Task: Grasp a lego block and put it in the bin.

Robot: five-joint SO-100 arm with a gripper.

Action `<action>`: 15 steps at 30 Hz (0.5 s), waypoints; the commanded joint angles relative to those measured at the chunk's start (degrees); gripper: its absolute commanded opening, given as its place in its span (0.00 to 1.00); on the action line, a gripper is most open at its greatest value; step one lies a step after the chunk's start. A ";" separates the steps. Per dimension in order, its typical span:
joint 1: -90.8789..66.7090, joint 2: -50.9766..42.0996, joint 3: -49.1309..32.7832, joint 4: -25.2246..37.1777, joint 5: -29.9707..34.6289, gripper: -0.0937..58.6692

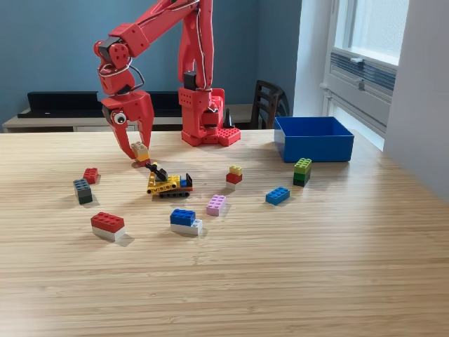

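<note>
Nearest on the wooden table [295, 281], a red-and-white block [107, 225] is seen toward the exterior view's left, with a blue-and-white block [185, 220] to its right. A little farther back lie a pink block [216, 204] and a flat blue block [278, 195], and a dark grey block [83, 190] stands out at the left.

In the middle band, a small yellow and black toy vehicle [168, 183] is parked, with a yellow-on-red block [234, 174] to its right and a green stacked block [302, 171] farther right. A small red block [90, 175] sits alone at the left.

Behind the vehicle, the red gripper [137, 149] is lowered to the table, its jaws closed in around a small tan, yellow and red stacked block [141, 152], which is tilted between them and appears pinched. Whether that block rests on the table or is just clear of it cannot be told.

Farthest back on the table, the blue bin [313, 145] is placed at the exterior view's right, well apart from the gripper, just behind the green block. Its inside is only partly visible from this angle, and nothing is seen in it. The red arm base [207, 116] stands at the table's far edge, left of the bin.
</note>
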 commanded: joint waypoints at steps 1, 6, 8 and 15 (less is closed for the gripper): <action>0.18 3.34 -2.11 1.14 -1.23 0.00; -4.83 3.34 -11.43 10.63 -1.85 0.00; -7.82 3.34 -15.73 14.15 -1.85 0.00; -21.01 3.34 -32.26 26.19 -0.97 0.00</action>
